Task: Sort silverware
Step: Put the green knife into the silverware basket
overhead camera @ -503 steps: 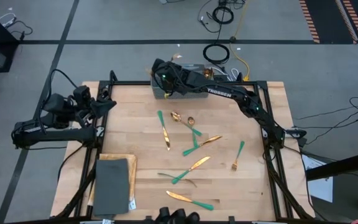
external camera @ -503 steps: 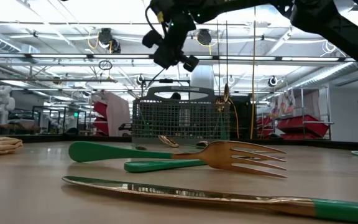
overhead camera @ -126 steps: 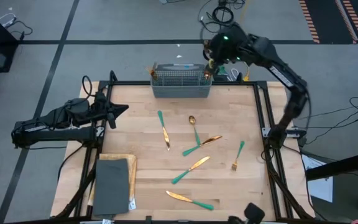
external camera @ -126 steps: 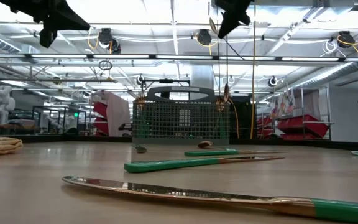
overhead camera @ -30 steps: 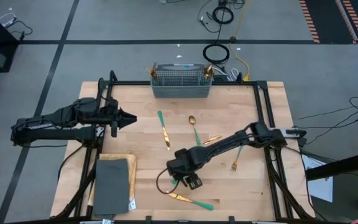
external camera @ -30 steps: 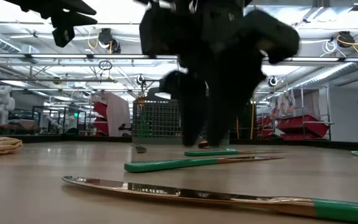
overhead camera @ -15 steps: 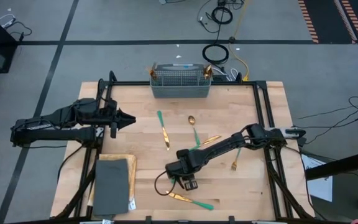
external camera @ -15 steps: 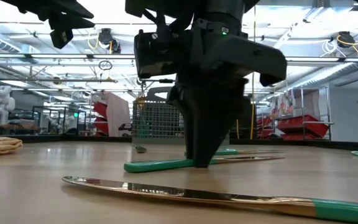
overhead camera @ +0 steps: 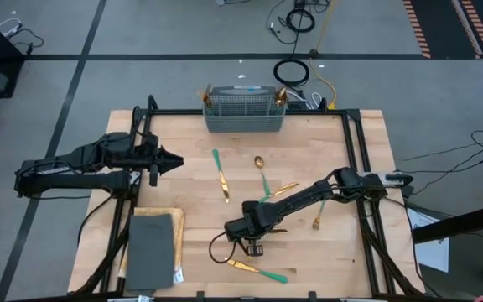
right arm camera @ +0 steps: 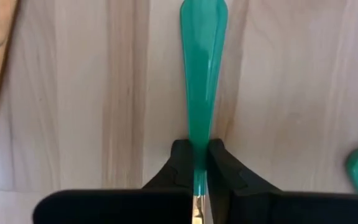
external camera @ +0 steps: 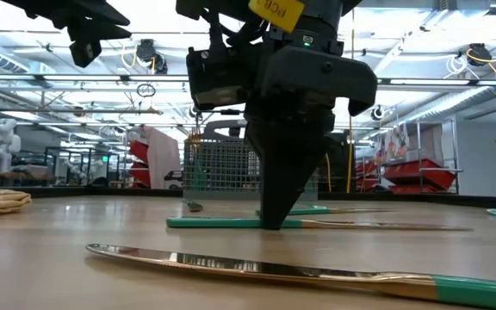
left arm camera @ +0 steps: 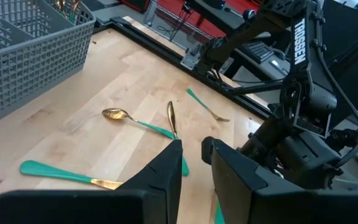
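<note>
The silverware lies scattered on the wooden table: a knife (overhead camera: 221, 174), a spoon (overhead camera: 261, 172), another knife (overhead camera: 281, 190), a fork (overhead camera: 319, 210) and a knife (overhead camera: 258, 268) by the near edge. All have gold heads and teal handles. My right gripper (overhead camera: 251, 244) stands near the table's middle front, pointing down, shut on the teal handle (external camera: 222, 222) of one more piece. That piece's gold blade (external camera: 386, 226) stretches toward the right in the low view. My left gripper (overhead camera: 179, 159) hovers over the table's left side, open with nothing between its fingers (left arm camera: 166, 171). My right gripper pinches the teal handle (right arm camera: 199, 143) between its two fingers (right arm camera: 180, 163), at the narrow part close to where the gold begins. The fingers come from above, pointing down, and lie across the handle. The piece lies level at the table's surface; whether it is clear of the wood I cannot tell.
A grey mesh basket (overhead camera: 243, 109) stands at the far edge with gold-headed pieces (overhead camera: 280, 96) in its right end. A dark slab (overhead camera: 151, 249) lies at the near left corner. The black frame rails (overhead camera: 355, 151) run along the table's sides.
My right gripper has sunk to the table, rolled about its own axis and shut on the teal handle. The piece has turned a little on the table and now lies level across the low view.
</note>
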Motion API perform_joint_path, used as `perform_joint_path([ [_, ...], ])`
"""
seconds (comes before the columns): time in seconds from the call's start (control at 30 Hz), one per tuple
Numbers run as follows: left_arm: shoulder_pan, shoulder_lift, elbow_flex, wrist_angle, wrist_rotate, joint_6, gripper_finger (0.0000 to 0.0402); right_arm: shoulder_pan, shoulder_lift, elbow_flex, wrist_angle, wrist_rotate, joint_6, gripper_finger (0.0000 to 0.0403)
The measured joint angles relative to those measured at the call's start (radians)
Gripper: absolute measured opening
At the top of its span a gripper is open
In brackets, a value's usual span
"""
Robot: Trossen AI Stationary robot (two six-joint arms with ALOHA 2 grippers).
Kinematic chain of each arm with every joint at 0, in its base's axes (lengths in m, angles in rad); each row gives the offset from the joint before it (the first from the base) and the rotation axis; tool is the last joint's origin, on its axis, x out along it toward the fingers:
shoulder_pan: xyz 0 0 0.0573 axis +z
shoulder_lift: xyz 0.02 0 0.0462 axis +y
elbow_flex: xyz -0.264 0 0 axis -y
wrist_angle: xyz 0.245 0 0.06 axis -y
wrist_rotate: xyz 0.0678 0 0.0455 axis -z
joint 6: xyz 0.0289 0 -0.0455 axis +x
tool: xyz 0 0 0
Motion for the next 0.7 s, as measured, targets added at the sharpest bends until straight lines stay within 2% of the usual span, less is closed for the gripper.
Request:
perform_joint_path([
  [0.37, 0.0, 0.0, 0.0, 0.0, 0.0, 0.0, 0.009, -0.021, -0.118, -0.005, 0.021, 0.113, 0.121, 0.0],
  [0.7, 0.0, 0.0, 0.0, 0.0, 0.0, -0.001, 0.009, -0.066, -0.201, -0.003, 0.17, 0.257, 0.133, 0.0],
])
